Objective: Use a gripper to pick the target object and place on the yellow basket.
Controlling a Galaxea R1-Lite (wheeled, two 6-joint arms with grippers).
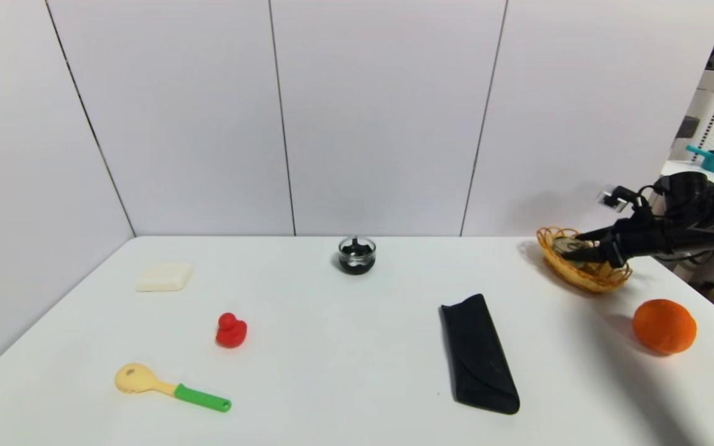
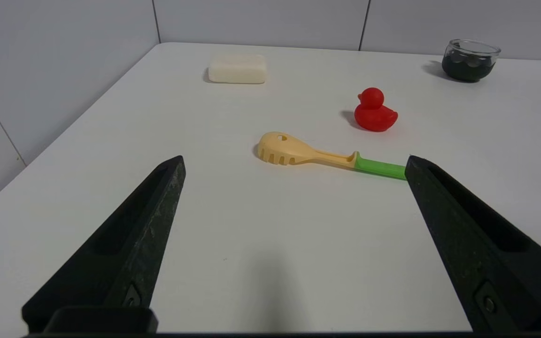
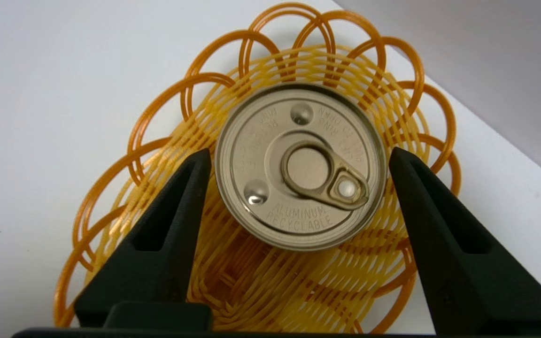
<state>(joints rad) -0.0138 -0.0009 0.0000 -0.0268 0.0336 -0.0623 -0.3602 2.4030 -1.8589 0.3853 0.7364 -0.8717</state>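
The target object, a squat tin can with a silver pull-tab lid (image 3: 301,166), sits inside the yellow basket (image 3: 158,101) at the far right of the table. My right gripper (image 3: 298,151) hangs over the basket with one black finger on each side of the can, and a thin gap shows at both sides. In the head view the right gripper (image 1: 572,246) reaches in from the right over the basket (image 1: 586,275), and the can (image 1: 560,243) shows between its fingers. My left gripper (image 2: 294,159) stands open and empty above the table's left side.
An orange (image 1: 664,326) lies in front of the basket near the table's right edge. A black pouch (image 1: 478,353) lies mid-table. A dark glass jar (image 1: 357,255) stands at the back. On the left are a red duck (image 1: 231,330), a yellow-green spoon (image 1: 168,387) and a white block (image 1: 163,276).
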